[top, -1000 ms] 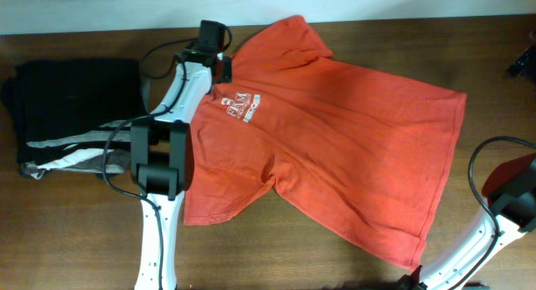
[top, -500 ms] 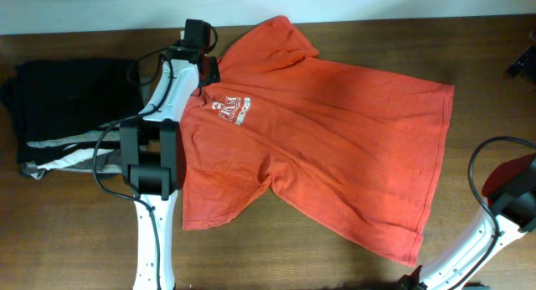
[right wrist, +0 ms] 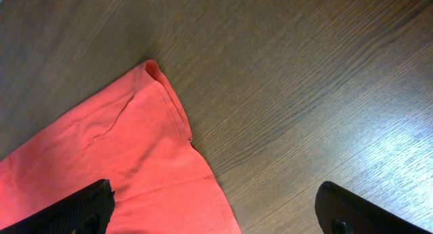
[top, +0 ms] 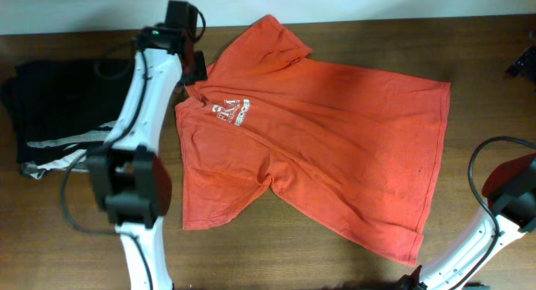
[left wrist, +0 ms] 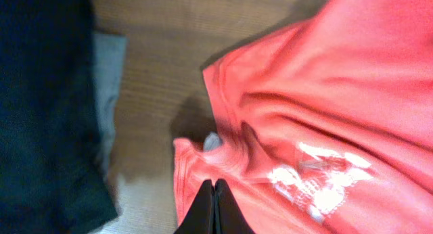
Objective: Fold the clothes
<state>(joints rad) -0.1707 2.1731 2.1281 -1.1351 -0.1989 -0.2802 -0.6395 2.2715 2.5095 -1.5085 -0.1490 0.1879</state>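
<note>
The orange-red T-shirt [top: 335,131] lies spread face up on the wooden table, its white chest logo [top: 233,111] at the upper left. My left gripper [top: 197,68] is at the neck area. In the left wrist view its fingers [left wrist: 214,185] are shut on nothing, above the shirt near the collar, just left of the logo [left wrist: 325,180]. My right gripper [right wrist: 213,203] is open and holds nothing, above a corner of the shirt [right wrist: 101,159] and bare table. In the overhead view the right gripper is partly cut off at the right edge.
A stack of folded black garments [top: 71,97] with a grey and white one [top: 59,156] lies at the left, next to the left arm; it also shows in the left wrist view [left wrist: 40,92]. A fingertip of my right gripper shows at the right edge.
My left gripper has moved left and up, still shut, above the collar area. The upper part of the shirt has slid left with it. The right arm has not moved.
</note>
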